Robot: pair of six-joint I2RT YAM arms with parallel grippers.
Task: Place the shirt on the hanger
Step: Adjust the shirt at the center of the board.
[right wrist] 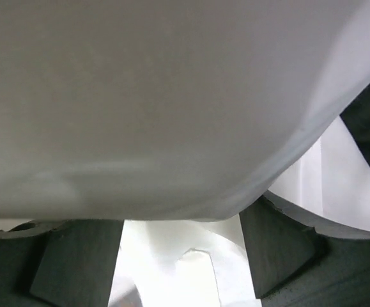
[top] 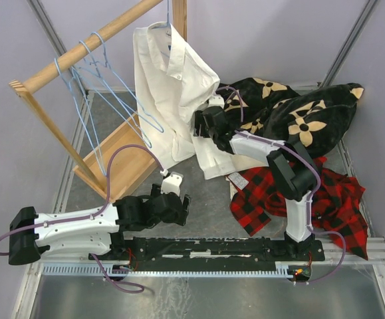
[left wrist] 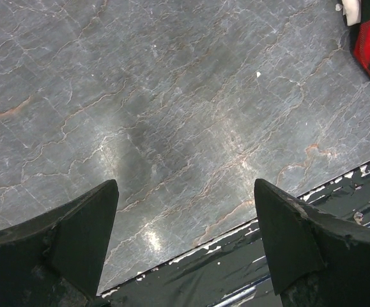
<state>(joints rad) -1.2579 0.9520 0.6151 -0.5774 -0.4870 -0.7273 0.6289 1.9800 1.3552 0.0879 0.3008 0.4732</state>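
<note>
The cream-white shirt (top: 172, 86) hangs from the wooden rail, with the hook of a light-blue hanger (top: 162, 25) showing above its collar. Its lower part drapes down onto the table. My right gripper (top: 203, 123) is at the shirt's right edge. In the right wrist view its jaws (right wrist: 178, 224) stand apart, with white shirt cloth (right wrist: 172, 96) lying over and between them and hiding the tips. My left gripper (top: 181, 201) rests low near the table's front. It (left wrist: 185, 185) is open over bare grey table with nothing between its fingers.
Several more light-blue hangers (top: 92, 73) hang on the slanted wooden rack (top: 92, 41), whose base board (top: 122, 156) lies on the table. A black flowered blanket (top: 298, 113) is at the back right. A red-and-black plaid garment (top: 325, 199) lies in front of it, by the right arm.
</note>
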